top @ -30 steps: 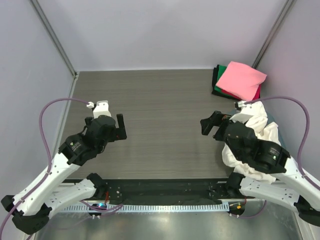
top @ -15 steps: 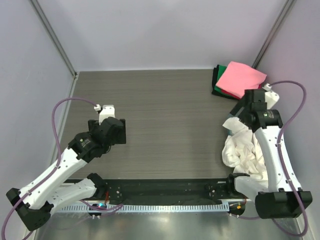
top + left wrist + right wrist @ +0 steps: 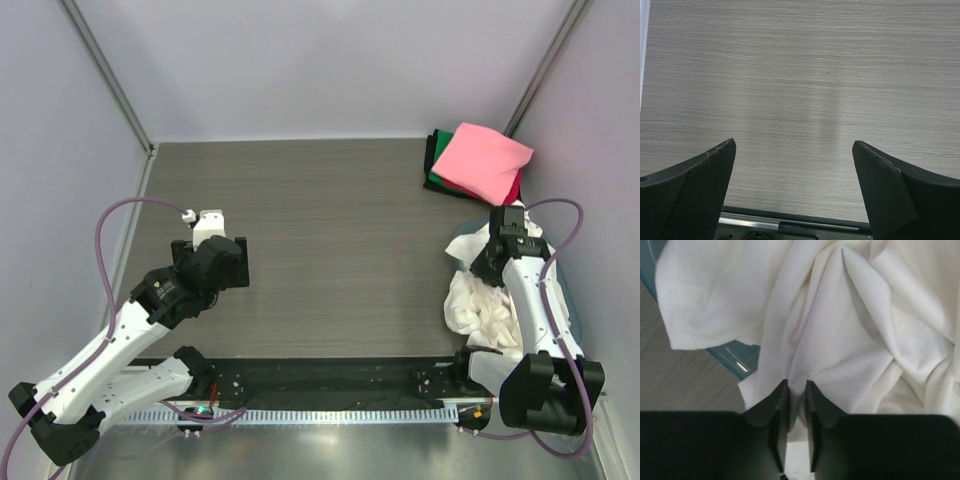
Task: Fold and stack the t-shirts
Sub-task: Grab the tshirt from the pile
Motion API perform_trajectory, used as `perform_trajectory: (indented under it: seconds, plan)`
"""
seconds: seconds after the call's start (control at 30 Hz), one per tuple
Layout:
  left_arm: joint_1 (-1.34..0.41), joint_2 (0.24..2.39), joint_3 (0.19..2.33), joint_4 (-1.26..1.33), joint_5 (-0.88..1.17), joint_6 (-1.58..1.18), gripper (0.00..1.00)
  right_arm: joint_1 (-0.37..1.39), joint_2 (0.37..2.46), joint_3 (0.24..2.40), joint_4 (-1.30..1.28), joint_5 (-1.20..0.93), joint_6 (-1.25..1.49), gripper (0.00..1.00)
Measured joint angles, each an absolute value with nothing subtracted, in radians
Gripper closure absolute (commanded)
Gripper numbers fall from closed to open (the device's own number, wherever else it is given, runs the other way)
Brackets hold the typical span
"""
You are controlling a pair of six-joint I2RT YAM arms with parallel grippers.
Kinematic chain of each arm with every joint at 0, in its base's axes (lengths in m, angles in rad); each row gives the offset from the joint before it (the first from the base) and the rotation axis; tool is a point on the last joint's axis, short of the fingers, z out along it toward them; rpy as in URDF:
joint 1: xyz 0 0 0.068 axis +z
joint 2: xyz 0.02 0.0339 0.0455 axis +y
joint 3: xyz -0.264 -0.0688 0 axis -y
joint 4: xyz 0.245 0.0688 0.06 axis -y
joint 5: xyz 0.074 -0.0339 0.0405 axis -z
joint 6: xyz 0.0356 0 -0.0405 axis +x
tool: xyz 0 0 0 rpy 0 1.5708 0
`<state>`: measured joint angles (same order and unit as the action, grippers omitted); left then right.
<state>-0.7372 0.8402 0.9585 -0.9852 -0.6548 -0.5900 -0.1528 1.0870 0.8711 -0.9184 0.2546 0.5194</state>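
A heap of cream-white t-shirts (image 3: 485, 310) spills out of a teal tub at the right edge of the table. My right gripper (image 3: 497, 255) points down into the top of the heap. In the right wrist view its fingers (image 3: 777, 405) pinch a fold of white t-shirt cloth (image 3: 850, 340) between them. A folded stack with a pink t-shirt (image 3: 482, 160) on top, green, black and red ones under it, lies at the back right corner. My left gripper (image 3: 794, 150) hangs open over the bare table at the left, its fingers (image 3: 700, 180) holding nothing.
The teal tub (image 3: 735, 354) shows only as a rim under the white cloth, and as a sliver (image 3: 458, 244) in the top view. A grey wood-grain table (image 3: 320, 230) spans the middle. Grey walls close the back and sides. A black rail (image 3: 330, 380) runs along the near edge.
My right arm swung from the table's middle right to above the heap, then dropped onto it and its jaws closed on white cloth. The left gripper drew back slightly and stays open.
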Motion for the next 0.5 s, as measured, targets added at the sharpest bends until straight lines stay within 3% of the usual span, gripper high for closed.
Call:
perform_trajectory:
  seconds: [0.03,0.07,0.3,0.37,0.5]
  plan:
    - [-0.737,0.84,0.958,-0.986,-0.656,-0.59,0.0,-0.153,1.087,0.871,-0.915,0.246,0.516,0.94]
    - [-0.737,0.84,0.958,-0.985,-0.657,-0.59,0.0,-0.153,1.085,0.871,-0.91,0.236,0.518,0.99]
    - [-0.737,0.839,0.958,-0.986,-0.669,-0.591,0.0,-0.152,1.081,1.016,-0.956,0.138,0.527,0.99]
    - [-0.737,0.836,0.958,-0.986,-0.672,-0.591,0.0,-0.136,1.101,1.179,-0.984,0.073,0.531,0.99]
    - [-0.737,0.832,0.958,-0.986,-0.677,-0.592,0.0,0.024,1.297,1.729,-1.002,-0.113,0.54,0.99]
